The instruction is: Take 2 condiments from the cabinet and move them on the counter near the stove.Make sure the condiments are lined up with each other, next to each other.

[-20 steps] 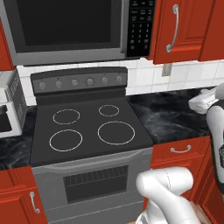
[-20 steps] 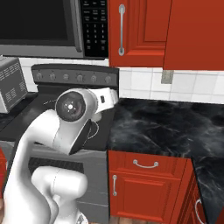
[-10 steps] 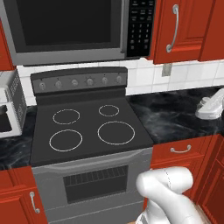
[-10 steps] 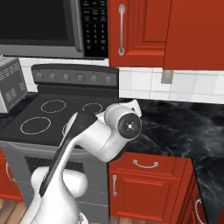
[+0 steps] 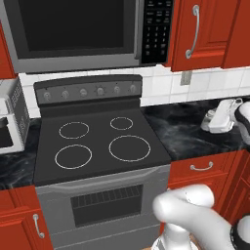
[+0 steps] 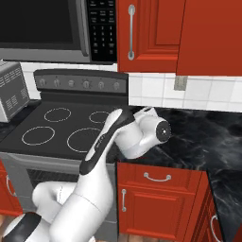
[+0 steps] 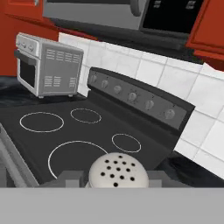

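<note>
A small grey-white shaker [image 7: 117,173], one of the condiments, shows its perforated cap at the bottom of the hand view. My gripper [image 7: 117,177] is shut on it, a finger on each side. In the left base view the gripper [image 5: 212,120] hangs low over the black marble counter [image 5: 188,134], to the right of the stove [image 5: 97,146], and points toward it. Whether the shaker [image 5: 210,117] touches the counter cannot be told. The red wall cabinet [image 5: 195,31] above has its door shut.
A microwave [image 5: 83,29] hangs over the stove. A silver toaster oven [image 7: 46,65] stands on the counter left of the stove. My white arm [image 6: 101,146] crosses in front of the stove's right front corner. Red drawers [image 6: 158,177] lie below the counter.
The arm's elbow has swung from the left across the stove front to the right. The hand has edged a little toward the stove, still holding the shaker.
</note>
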{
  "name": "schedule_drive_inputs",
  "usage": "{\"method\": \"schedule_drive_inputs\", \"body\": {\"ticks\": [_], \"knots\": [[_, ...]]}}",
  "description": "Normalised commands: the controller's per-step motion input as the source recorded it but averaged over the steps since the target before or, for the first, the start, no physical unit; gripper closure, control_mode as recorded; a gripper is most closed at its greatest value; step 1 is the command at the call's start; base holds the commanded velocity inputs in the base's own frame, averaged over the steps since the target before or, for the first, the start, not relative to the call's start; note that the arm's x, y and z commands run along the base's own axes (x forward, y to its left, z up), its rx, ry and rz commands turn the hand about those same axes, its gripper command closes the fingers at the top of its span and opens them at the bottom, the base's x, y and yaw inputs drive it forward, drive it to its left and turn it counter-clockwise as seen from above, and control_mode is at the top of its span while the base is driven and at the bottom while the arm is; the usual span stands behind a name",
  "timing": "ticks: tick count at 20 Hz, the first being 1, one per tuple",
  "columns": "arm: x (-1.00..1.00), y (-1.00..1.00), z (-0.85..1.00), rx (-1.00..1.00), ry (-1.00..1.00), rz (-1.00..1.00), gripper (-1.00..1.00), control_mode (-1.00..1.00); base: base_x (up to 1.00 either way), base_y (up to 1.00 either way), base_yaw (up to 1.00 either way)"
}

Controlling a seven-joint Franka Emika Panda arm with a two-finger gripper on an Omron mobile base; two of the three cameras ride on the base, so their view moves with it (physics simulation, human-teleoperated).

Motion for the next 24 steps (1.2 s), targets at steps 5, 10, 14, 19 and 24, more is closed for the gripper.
{"method": "schedule_drive_inputs", "body": {"ticks": [5,10,14,19,24], "knots": [[0.88,0.00,-0.24,0.00,0.06,0.13,1.00,-1.00,0.00,0.00,0.00],[0.74,0.00,-0.19,0.00,0.12,0.06,1.00,-1.00,0.00,0.00,0.00],[0.56,0.06,-0.51,0.00,0.08,0.09,1.00,-1.00,0.00,0.00,0.00],[0.41,0.25,-0.59,0.00,0.01,0.11,1.00,-1.00,0.00,0.00,0.00],[0.30,0.20,-0.38,0.00,0.00,0.09,1.00,-1.00,0.00,0.00,0.00]]}}
